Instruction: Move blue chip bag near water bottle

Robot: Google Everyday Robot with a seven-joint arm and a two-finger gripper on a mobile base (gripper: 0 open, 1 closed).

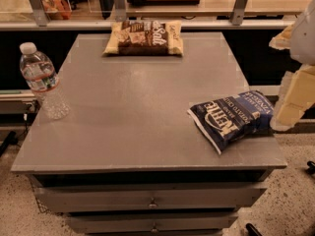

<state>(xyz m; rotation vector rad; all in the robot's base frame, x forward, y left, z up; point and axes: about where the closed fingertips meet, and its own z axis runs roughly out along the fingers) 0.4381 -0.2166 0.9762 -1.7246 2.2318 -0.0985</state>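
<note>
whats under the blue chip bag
The blue chip bag lies flat on the grey table near its right front corner. Whatever sits directly beneath it is covered, so I cannot tell. The tool is just right of the bag, at the table's edge.

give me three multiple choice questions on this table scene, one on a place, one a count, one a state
1. Where on the table does the water bottle stand?
A. left edge
B. right edge
C. the middle

2. How many snack bags lie on the table?
A. one
B. two
C. four

3. How is the blue chip bag?
A. lying on the table
B. hanging in the air
C. inside a drawer

Answers:
1 A: the bottle stands upright at the left edge.
2 B: the blue chip bag and a tan-and-brown snack bag at the far edge.
3 A: it lies flat near the right edge, with the gripper beside its right end, off the table's side.
</note>
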